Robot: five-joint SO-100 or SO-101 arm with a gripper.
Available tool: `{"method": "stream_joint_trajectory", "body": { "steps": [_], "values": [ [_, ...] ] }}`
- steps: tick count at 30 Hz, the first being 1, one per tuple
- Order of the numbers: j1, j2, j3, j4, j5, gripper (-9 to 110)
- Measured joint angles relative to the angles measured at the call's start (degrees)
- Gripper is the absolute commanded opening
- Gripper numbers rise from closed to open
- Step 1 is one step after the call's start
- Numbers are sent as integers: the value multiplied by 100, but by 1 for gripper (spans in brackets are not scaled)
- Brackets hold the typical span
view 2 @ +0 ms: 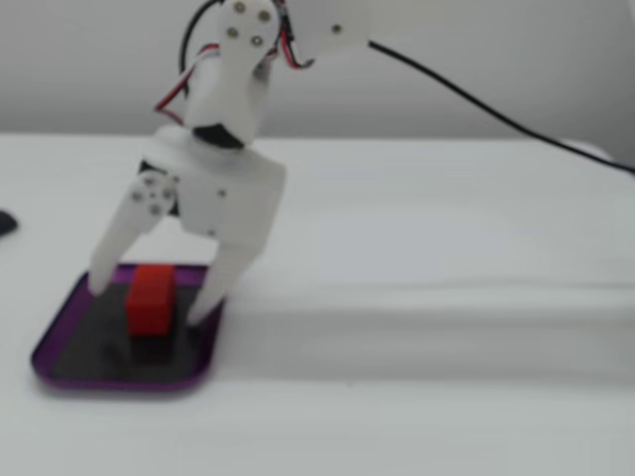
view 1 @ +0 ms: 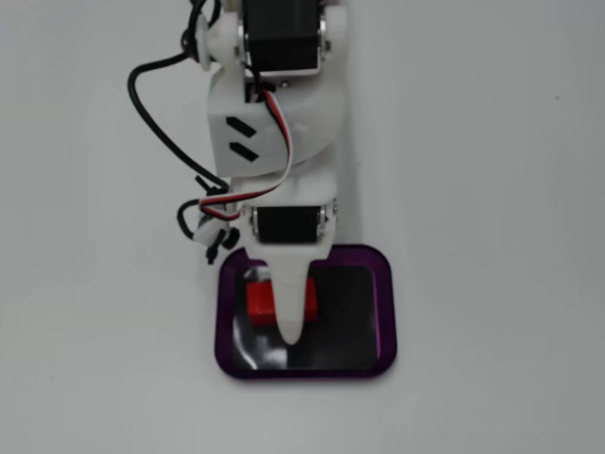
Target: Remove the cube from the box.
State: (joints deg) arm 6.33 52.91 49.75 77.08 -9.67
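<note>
The red cube (view 1: 260,299) lies in the left half of the purple-rimmed box (view 1: 388,312) on its black floor. In a fixed view from above, one white finger (view 1: 292,322) covers the cube's middle. My gripper (view 1: 291,305) is open and lowered into the box. In a fixed view from the side, the cube (view 2: 151,288) stands on the floor of the box (view 2: 60,345). My gripper (view 2: 149,299) straddles it there. One fingertip (view 2: 99,282) is left of it and the other (view 2: 201,311) is right of it. Small gaps show on both sides.
The box sits on a plain white table. Black and coloured cables (view 1: 151,104) hang on the arm's left side in a fixed view from above. A black cable (view 2: 476,99) runs off to the right, and a small dark object (view 2: 4,223) is at the left edge.
</note>
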Motion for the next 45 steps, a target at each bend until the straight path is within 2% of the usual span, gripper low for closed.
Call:
{"method": "stream_joint_trajectory", "body": {
  "steps": [8,22,33,39,45],
  "values": [
    [290,0,0,-132,-44,0],
    [264,0,-105,-123,-18,0],
    [272,237,-2074,791,0,0],
    [220,1380,-1389,800,35,0],
    [220,2540,439,387,35,0]
  ]
}}
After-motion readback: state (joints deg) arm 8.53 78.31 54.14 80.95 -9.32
